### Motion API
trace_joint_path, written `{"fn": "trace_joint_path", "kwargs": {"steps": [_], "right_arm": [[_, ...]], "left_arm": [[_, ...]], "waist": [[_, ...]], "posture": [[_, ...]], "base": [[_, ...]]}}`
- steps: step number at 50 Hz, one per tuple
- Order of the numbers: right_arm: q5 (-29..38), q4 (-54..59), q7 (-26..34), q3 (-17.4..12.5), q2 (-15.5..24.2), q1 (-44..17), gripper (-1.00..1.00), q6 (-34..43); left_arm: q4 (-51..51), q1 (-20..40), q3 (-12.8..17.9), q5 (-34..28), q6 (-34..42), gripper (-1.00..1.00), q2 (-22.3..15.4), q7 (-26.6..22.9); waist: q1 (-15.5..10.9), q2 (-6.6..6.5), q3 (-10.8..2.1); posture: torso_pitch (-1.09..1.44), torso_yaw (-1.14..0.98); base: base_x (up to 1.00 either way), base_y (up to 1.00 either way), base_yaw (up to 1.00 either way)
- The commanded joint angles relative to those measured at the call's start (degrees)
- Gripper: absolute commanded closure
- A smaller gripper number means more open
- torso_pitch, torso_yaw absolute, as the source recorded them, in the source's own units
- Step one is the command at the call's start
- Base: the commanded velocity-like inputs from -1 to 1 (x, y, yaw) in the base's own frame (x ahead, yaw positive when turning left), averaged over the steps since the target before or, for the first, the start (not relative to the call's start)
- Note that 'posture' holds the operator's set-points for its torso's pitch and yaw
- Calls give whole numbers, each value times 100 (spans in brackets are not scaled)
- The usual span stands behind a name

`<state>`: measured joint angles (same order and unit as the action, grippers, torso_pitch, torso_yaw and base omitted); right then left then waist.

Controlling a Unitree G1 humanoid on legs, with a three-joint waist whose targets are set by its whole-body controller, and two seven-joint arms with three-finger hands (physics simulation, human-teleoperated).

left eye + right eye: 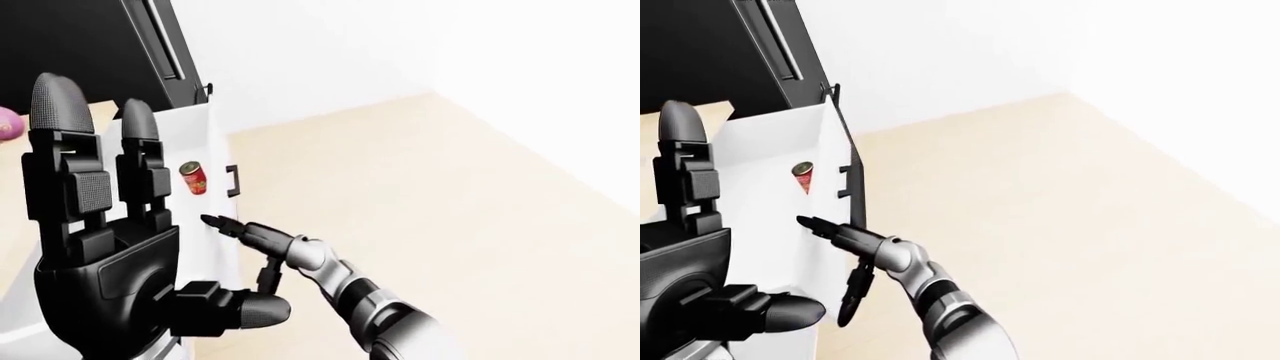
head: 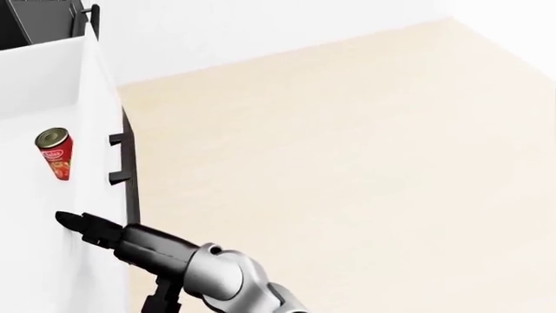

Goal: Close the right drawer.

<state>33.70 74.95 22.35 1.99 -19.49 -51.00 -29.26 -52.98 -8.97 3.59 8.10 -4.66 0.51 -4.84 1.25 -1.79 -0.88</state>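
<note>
The right drawer (image 1: 780, 150) stands pulled out at the left of the right-eye view, a white rigid box with a dark handle (image 2: 119, 158) on its face; a red can (image 2: 54, 152) lies inside. The right hand (image 2: 83, 225), fingers stretched out straight and holding nothing, rests its tips at the drawer's face panel, lower left of the head view; the left hand (image 1: 110, 247) is raised near the camera, fingers spread, empty. Judged: the drawer is stiff and light-running on slides; a flat push on the face beside the handle should serve; the can may roll.
</note>
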Motion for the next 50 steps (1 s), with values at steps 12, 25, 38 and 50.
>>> {"fn": "trace_joint_path", "kwargs": {"steps": [12,25,38,50], "right_arm": [[742,340,544,247,-296,106,-100,397],[965,390,651,145,-409,146,-100,521],[1172,409,595,149,-423,227,-100,530],[1044,365,444,89,-318,-2,-100,468]], "left_arm": [[-204,100,60,70,-36,-100,-20,24],[-225,169,162,164,64,-100,-28,44],[-191,148,168,175,10,-100,-21,32],[-184,157,135,135,15,-100,-21,35]], "waist": [[-59,-8,-22],[-48,-41,-30],[-49,-57,-17],[-50,-55,12]], "posture": [[0,0],[0,0],[0,0],[0,0]], "base": [[0,0,0],[0,0,0],[0,0,0],[0,0,0]]}}
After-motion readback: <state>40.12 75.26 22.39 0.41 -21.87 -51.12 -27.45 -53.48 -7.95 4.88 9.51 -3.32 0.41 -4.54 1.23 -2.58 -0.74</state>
